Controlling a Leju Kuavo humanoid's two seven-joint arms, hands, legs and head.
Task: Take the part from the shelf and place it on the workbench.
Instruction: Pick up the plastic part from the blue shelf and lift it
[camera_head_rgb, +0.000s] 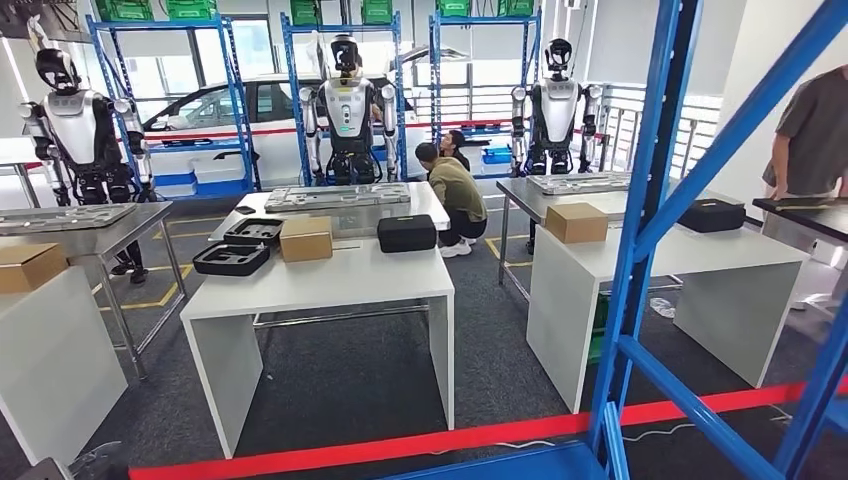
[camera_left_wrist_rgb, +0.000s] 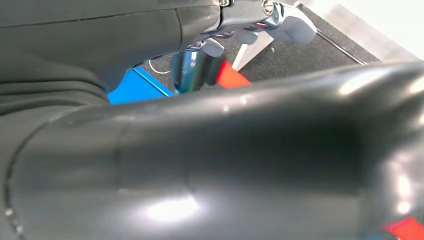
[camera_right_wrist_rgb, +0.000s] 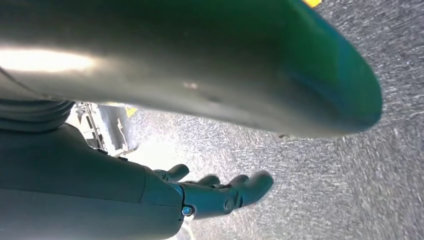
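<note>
With the right hand (camera_right_wrist_rgb: 220, 192) hanging empty, fingers apart, and the left hand's state impossible to tell, the blue steel shelf frame (camera_head_rgb: 640, 230) near right could snag a reaching arm.

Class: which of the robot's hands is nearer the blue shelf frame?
Probably right, though not certain. The blue shelf frame stands on the robot's right side, and the right hand hangs empty, fingers apart, above grey carpet. The left wrist view catches a blue board nearby.
</note>
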